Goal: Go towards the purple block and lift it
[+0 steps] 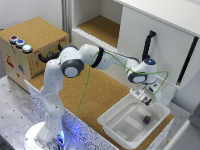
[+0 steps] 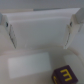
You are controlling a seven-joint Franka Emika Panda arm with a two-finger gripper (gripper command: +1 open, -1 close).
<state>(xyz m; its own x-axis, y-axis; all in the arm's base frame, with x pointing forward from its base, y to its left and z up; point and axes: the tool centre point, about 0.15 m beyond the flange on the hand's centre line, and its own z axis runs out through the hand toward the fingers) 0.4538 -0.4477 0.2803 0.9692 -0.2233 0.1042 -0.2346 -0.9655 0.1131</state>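
- Cork-topped bench [image 1: 87, 95] fills the middle of the exterior view, with a wooden box [image 1: 32, 47] carrying coloured buttons at that view's left and white cabinet panels [image 1: 155, 35] behind.
- Robot base [image 1: 47, 135] stands toward the exterior view's left; arm rises to a shoulder joint [image 1: 72, 65], then reaches out across the bench toward the exterior view's right, elbow bent, wrist [image 1: 142, 70] angled down.
- Green cable [image 1: 87, 85] trails along the arm.
- White tray [image 1: 117, 117] sits at the bench's edge toward the exterior view's right.
- Purple block [image 1: 147, 120] lies inside the tray on its floor, near the side toward the exterior view's right; wrist view shows it as a dark cube with a yellow mark, at the picture's edge.
- Claw [image 1: 146, 97] hangs above the tray's far rim, apart from the block, not touching it.
- Claw looks released: in the wrist view the two fingers [image 2: 9, 30] stand wide apart with nothing between them.
- Progress, my read: approach partly done, arm is over the tray but not over the block.
- Left to do: centre over the block, descend, grip, lift. Nothing grasped or raised yet.
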